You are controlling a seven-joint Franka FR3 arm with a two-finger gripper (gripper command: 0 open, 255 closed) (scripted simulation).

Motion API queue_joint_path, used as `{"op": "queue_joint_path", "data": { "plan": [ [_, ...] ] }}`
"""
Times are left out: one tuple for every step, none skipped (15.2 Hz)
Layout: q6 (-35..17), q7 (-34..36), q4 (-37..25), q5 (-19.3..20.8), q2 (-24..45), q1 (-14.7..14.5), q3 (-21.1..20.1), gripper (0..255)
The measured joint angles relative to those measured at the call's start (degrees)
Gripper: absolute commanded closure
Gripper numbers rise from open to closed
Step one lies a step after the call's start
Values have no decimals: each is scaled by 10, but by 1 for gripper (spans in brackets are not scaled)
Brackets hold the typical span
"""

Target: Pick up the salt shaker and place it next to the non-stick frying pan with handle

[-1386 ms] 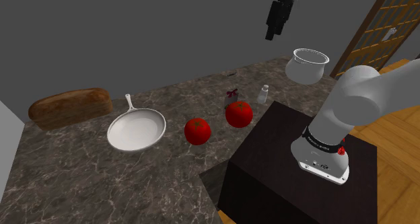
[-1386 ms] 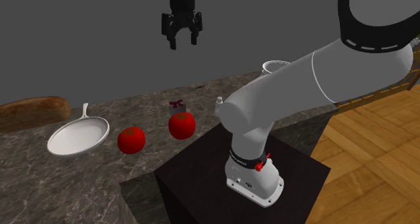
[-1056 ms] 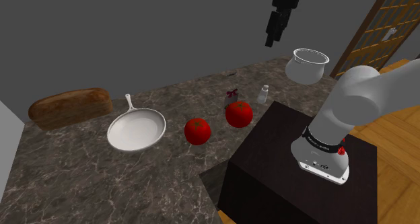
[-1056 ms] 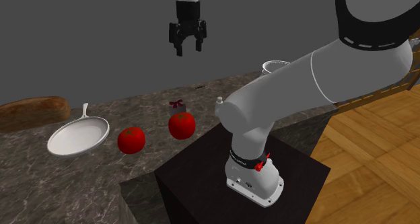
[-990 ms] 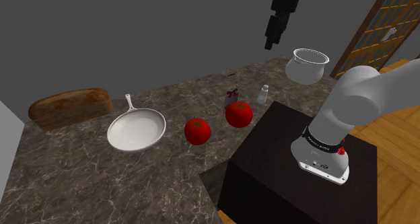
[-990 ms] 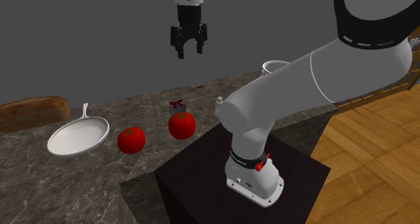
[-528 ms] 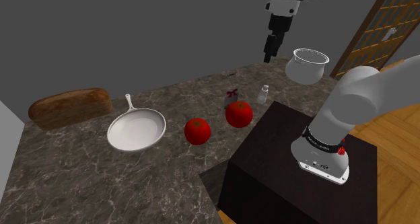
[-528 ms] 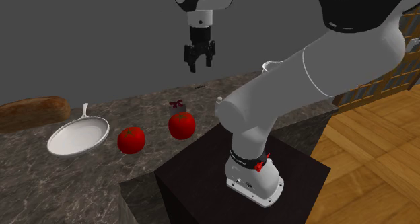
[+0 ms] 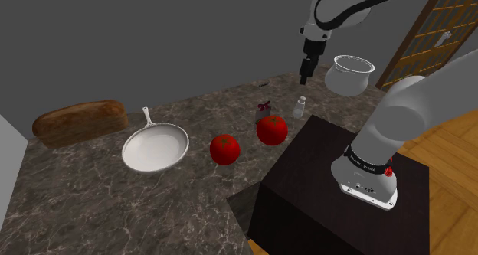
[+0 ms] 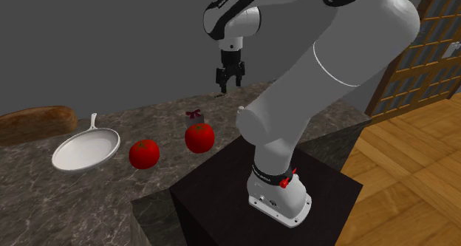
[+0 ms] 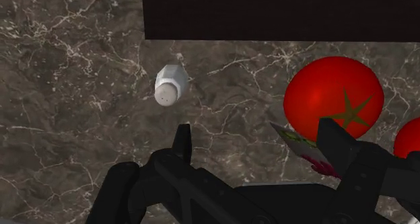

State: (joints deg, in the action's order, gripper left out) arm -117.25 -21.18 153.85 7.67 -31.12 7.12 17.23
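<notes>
The salt shaker is small and white and stands on the dark marble counter, close to the black stand's corner. It shows in the second exterior view and the wrist view too. My black gripper hangs above it, pointing down, still well clear of its cap. Its fingers stand apart with nothing between them, and the shaker lies just beyond one fingertip. The white frying pan with a thin handle rests far off toward the shoulder view's left.
Two red tomatoes lie between shaker and pan. A small packet with a red bow sits by the nearer tomato. A bread loaf lies behind the pan, and a white pot stands past the shaker. The black stand borders the counter.
The arm has swung down and the gripper has dropped from high above the counter to a spot closer over the shaker. Its fingers stayed apart. Nothing on the counter moved.
</notes>
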Motion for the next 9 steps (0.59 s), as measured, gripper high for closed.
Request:
{"op": "queue_joint_path", "data": {
  "plan": [
    [-21, -11, 8, 6, 15, 5, 11, 0],
    [-40, -19, 4, 6, 39, 4, 19, 0],
    [-56, -29, 2, 8, 59, 6, 28, 0],
    [-73, -42, 5, 13, 76, 10, 40, 0],
    [-92, -50, 9, 15, 92, 12, 48, 0],
    [-109, -60, 3, 12, 117, 11, 56, 0],
    [-125, -74, -1, 11, 140, 12, 66, 0],
    [-145, -89, -7, 5, 168, 11, 77, 0],
    [-168, -102, -10, -2, 197, 10, 85, 0]
  ]
}}
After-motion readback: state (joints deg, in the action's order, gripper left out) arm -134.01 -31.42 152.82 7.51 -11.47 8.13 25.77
